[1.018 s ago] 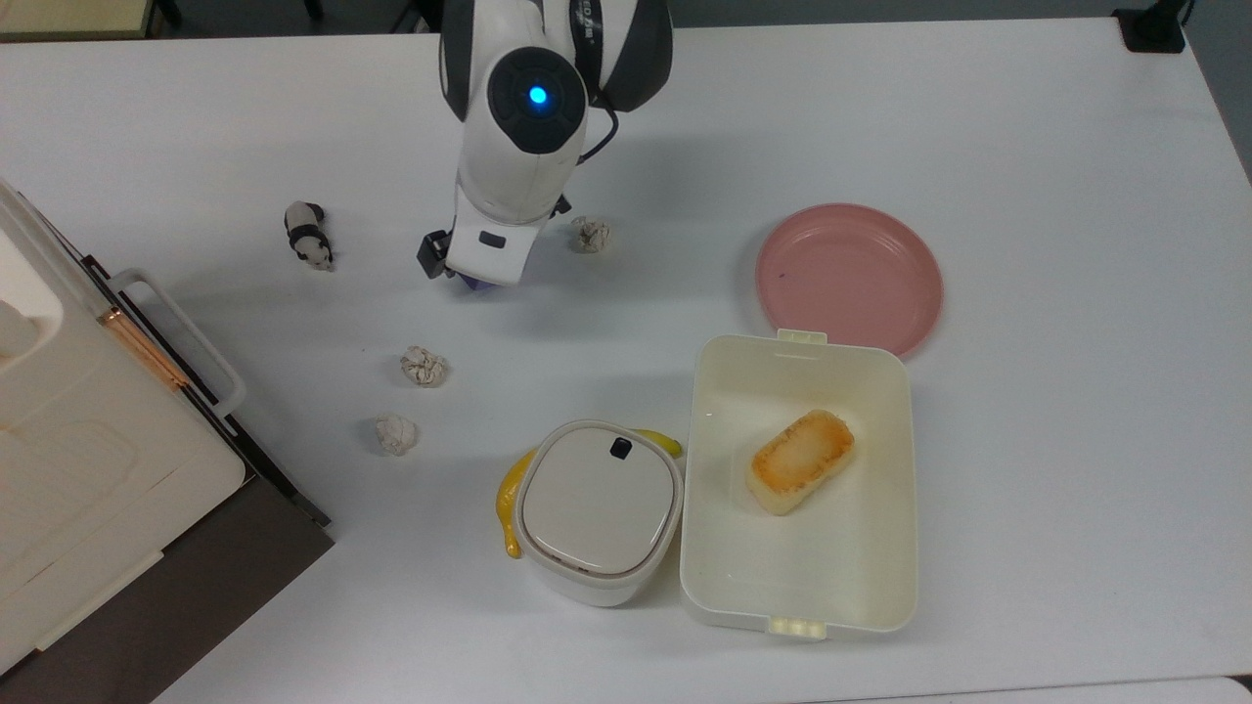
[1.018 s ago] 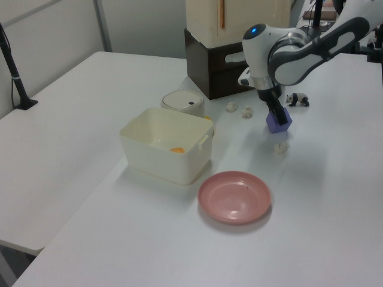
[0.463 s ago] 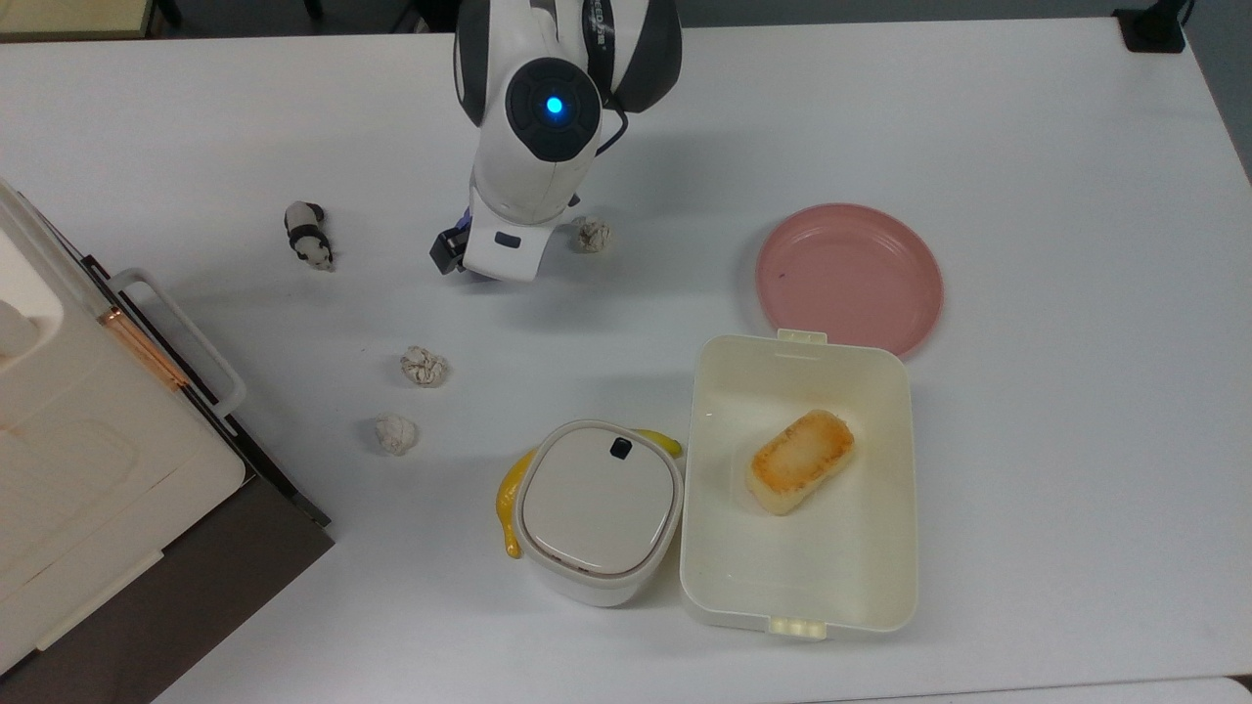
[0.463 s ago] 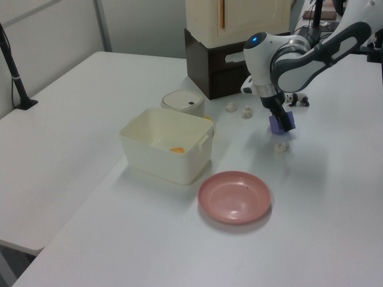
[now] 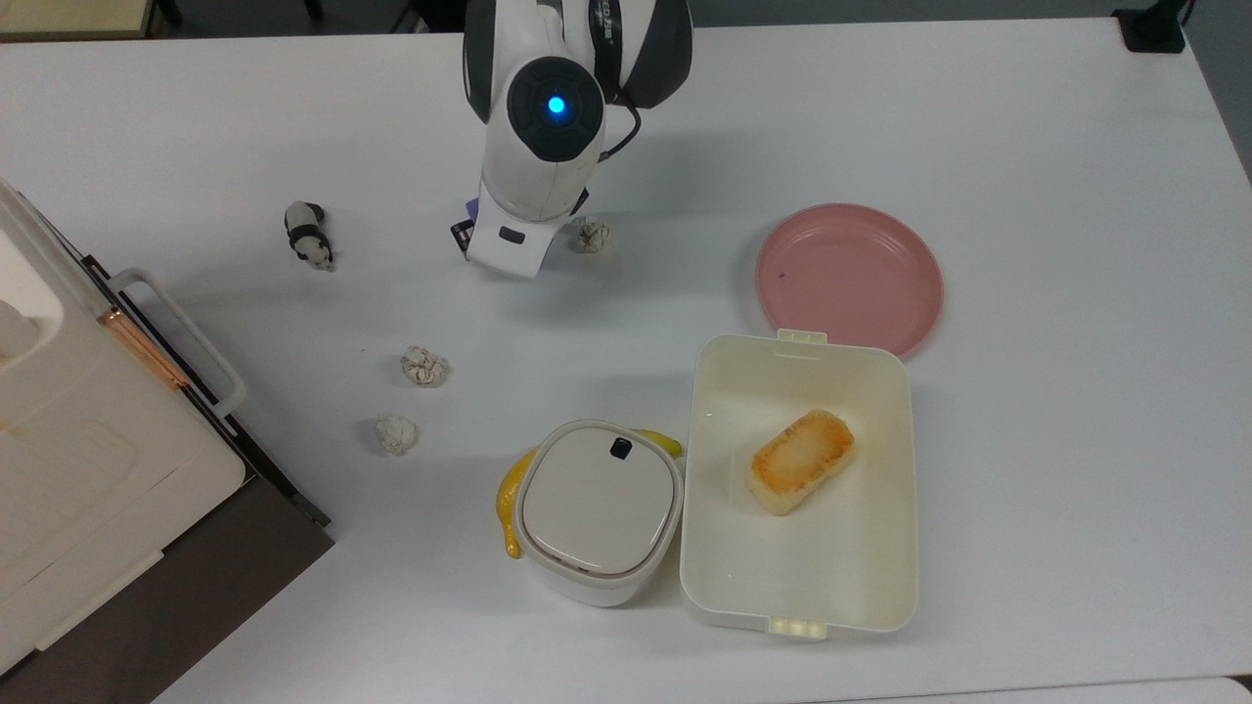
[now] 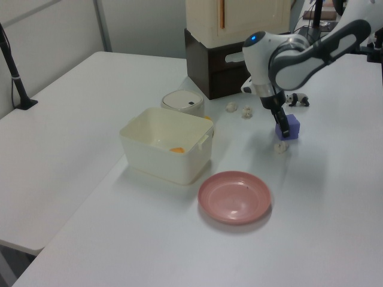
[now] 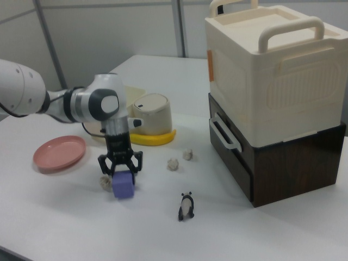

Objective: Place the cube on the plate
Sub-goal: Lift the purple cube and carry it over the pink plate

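gripper (image 7: 120, 167) partly hides cube (image 7: 124, 185).

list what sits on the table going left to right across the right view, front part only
pink plate → crumpled paper ball → blue-purple cube, with the gripper over it → second paper ball → panda figurine → stacked cream and brown boxes

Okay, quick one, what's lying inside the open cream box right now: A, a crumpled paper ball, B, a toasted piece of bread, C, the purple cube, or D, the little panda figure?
B: in the top view the cream box holds a golden-browned piece of bread, while the cube sits under the gripper away from it.
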